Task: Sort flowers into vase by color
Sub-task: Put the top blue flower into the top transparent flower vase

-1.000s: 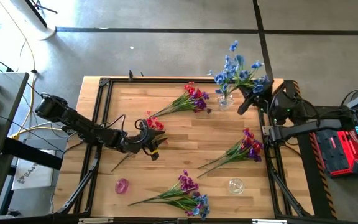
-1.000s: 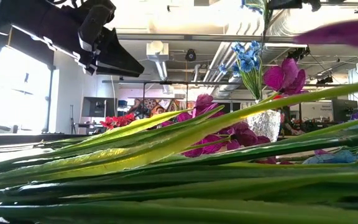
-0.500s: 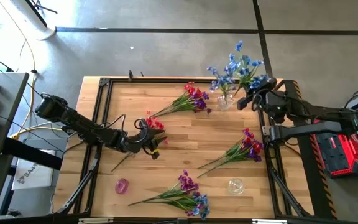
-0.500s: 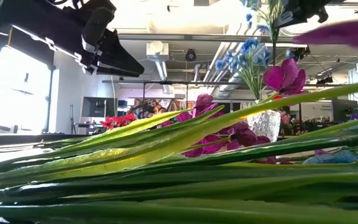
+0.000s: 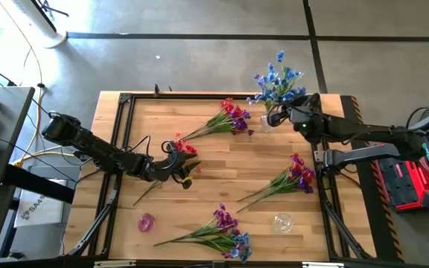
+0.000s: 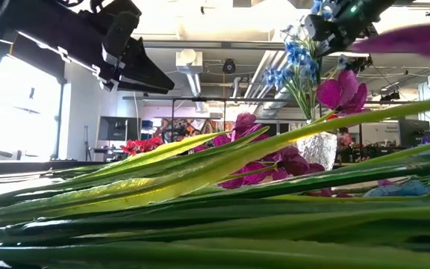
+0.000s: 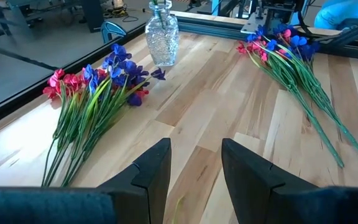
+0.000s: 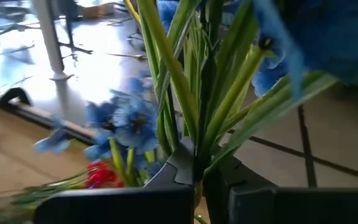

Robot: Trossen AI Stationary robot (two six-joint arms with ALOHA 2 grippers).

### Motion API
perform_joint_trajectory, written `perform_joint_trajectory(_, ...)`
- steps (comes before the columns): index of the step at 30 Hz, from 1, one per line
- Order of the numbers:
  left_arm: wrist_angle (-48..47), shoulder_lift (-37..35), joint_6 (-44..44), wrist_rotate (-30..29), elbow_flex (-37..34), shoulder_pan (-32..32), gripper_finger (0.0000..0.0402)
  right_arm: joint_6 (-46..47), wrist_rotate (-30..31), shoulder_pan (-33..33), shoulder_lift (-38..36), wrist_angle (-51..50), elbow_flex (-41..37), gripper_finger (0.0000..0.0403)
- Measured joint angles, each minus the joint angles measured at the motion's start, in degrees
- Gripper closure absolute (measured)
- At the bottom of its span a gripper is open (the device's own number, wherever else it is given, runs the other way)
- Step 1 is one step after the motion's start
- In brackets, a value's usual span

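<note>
The right gripper point(image 5: 280, 114) is clamped tight on the green stems of a spray of blue blossoms point(image 5: 277, 80), held right at the small clear glass vase point(image 5: 268, 120) near the far right corner of the pale wooden slatted surface point(image 5: 222, 167). In the right wrist view the stems point(image 8: 194, 99) run up between the closed dark fingers.

Taking that vase as the landmark: a red-and-purple spray point(image 5: 226, 119) lies just beside it toward the surface's middle; a purple-and-red spray point(image 5: 289, 179) lies nearer the front edge, almost below it; a second clear glass vase point(image 5: 282, 222) sits further on toward the front edge; a purple-and-blue spray point(image 5: 218, 231) lies at the front edge; and a small pink object point(image 5: 146, 222) rests at the far opposite corner.

The left gripper point(image 5: 183, 168) hovers well away from the vase, over the surface's left half, next to a red-blossomed spray point(image 5: 181, 149). Its fingers point(image 7: 154, 174) stand partly apart, and whether they pinch a stem I cannot tell.
</note>
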Motion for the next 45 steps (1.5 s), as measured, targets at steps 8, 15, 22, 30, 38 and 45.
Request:
perform_joint_trajectory(8, -0.1, 0.0, 0.0, 0.1, 0.0, 0.0, 0.0271, 6.4, 2.9, 0.2, 2.9, -1.0, 0.0, 0.0403)
perform_joint_trajectory(15, -0.1, 0.0, 0.0, 0.1, 0.0, 0.0, 0.0271, 18.7, 2.5, 0.2, 6.4, -8.8, 0.0, 0.0394)
perform_joint_trajectory(22, -0.2, 0.0, 0.0, 0.1, 0.0, 0.0, 0.0271, 25.5, 0.4, 0.2, 10.3, -12.6, 0.0, 0.0354)
perform_joint_trajectory(30, -0.2, 0.0, -0.1, 1.3, 0.0, 0.0, 0.0271, 26.3, 0.1, 0.2, 12.8, -12.5, 0.0, 0.0321)
perform_joint_trajectory(38, -1.7, 0.0, -3.9, 0.3, 0.0, 0.0, 0.0271, 23.1, -0.7, 0.2, 9.1, -12.5, 0.0, 0.0272)
perform_joint_trajectory(45, -3.6, 0.0, -5.6, -0.3, 0.0, 0.0, 0.0271, 19.7, -4.5, 0.2, 6.4, -12.6, 0.0, 0.017)
